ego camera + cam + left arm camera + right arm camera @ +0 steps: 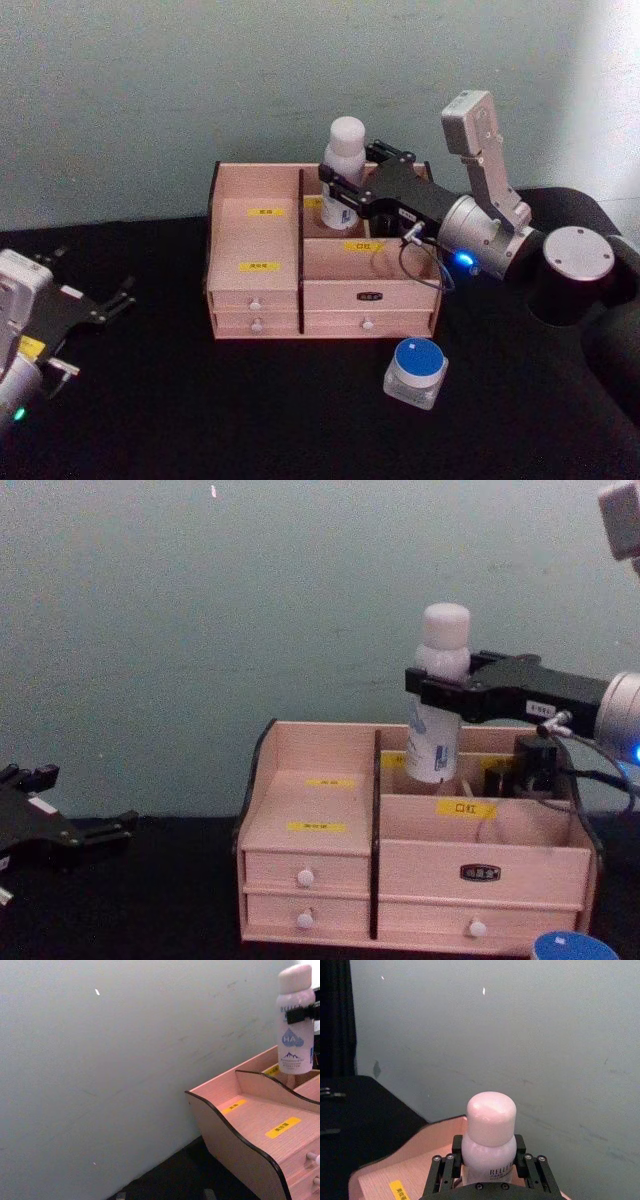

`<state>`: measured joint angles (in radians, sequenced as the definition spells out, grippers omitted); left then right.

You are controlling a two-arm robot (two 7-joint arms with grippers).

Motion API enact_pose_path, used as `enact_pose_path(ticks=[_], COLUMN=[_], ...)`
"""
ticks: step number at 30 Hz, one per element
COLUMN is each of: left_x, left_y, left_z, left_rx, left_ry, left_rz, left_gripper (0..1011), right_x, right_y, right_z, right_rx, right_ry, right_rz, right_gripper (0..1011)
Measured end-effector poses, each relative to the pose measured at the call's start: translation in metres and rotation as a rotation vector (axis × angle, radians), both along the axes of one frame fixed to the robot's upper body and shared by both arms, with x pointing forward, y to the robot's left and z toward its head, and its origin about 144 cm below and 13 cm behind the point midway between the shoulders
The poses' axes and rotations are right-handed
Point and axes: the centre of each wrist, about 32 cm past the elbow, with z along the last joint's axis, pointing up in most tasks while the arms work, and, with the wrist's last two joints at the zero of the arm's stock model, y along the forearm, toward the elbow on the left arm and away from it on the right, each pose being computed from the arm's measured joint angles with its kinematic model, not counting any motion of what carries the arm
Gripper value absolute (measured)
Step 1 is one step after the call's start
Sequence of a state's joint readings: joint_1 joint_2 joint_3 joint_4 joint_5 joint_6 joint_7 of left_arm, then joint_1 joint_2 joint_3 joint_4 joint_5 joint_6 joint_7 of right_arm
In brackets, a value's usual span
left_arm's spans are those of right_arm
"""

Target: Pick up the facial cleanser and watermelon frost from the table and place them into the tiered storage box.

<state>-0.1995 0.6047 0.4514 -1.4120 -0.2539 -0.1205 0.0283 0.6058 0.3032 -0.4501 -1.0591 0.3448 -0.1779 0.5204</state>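
Head view: the right claw [352, 172] grips the facial cleanser [346, 140] upright above the tiered storage box's [250, 235] rear right compartment. The watermelon frost [416, 370] sits on the table [180, 420] before the box. The left claw [122, 296], fingers apart and empty, rests far left. Chest view: the bottle's base shows above the front partition's edge, still clear of the floor. Released while hanging, this tall bottle could topple inside.

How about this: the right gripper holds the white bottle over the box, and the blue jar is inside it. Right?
No. The head view shows the jar on the table, in front of the box. The right gripper does hold the bottle over the box; the left gripper idles far left.
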Motion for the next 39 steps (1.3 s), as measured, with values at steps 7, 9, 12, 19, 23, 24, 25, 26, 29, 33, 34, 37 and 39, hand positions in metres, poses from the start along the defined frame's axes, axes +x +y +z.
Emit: enact_pose_path(ticks=[7,9,12,19,23,24,25,26,29,33,34,37,39], left_x=[0.0,0.0,0.0,0.0,0.0,0.0,0.0,0.0,0.0,0.0,0.0,0.0,0.0], left_y=[0.0,0.0,0.0,0.0,0.0,0.0,0.0,0.0,0.0,0.0,0.0,0.0,0.0], left_z=[0.0,0.0,0.0,0.0,0.0,0.0,0.0,0.0,0.0,0.0,0.0,0.0,0.0], left_rx=[0.0,0.0,0.0,0.0,0.0,0.0,0.0,0.0,0.0,0.0,0.0,0.0,0.0], left_ry=[0.0,0.0,0.0,0.0,0.0,0.0,0.0,0.0,0.0,0.0,0.0,0.0,0.0], left_rz=[0.0,0.0,0.0,0.0,0.0,0.0,0.0,0.0,0.0,0.0,0.0,0.0,0.0], left_gripper=[1001,1001,1001,1001,1001,1001,1001,1001,1001,1001,1001,1001,1001], right_x=[0.006,0.007,0.008,0.011,0.011,0.012,0.012,0.012,0.012,0.013,0.013,0.013,0.013], right_y=[0.002,0.003,0.004,0.006,0.007,0.007,0.007,0.007,0.007,0.007,0.007,0.006,0.006], right_z=[-0.006,-0.008,-0.01,-0.016,-0.019,-0.019,-0.02,-0.02,-0.021,-0.022,-0.022,-0.022,-0.022], right_rx=[-0.007,-0.011,-0.016,-0.035,-0.048,-0.05,-0.055,-0.057,-0.064,-0.065,-0.065,-0.065,-0.065], right_ry=[0.018,0.019,0.023,0.056,0.078,0.082,0.091,0.095,0.107,0.12,0.123,0.128,0.128], right_rz=[-0.014,-0.016,-0.019,-0.022,-0.026,-0.027,-0.029,-0.029,-0.033,-0.038,-0.038,-0.036,-0.036], right_gripper=[590,589,589,590,590,589,590,589,590,590,590,589,589])
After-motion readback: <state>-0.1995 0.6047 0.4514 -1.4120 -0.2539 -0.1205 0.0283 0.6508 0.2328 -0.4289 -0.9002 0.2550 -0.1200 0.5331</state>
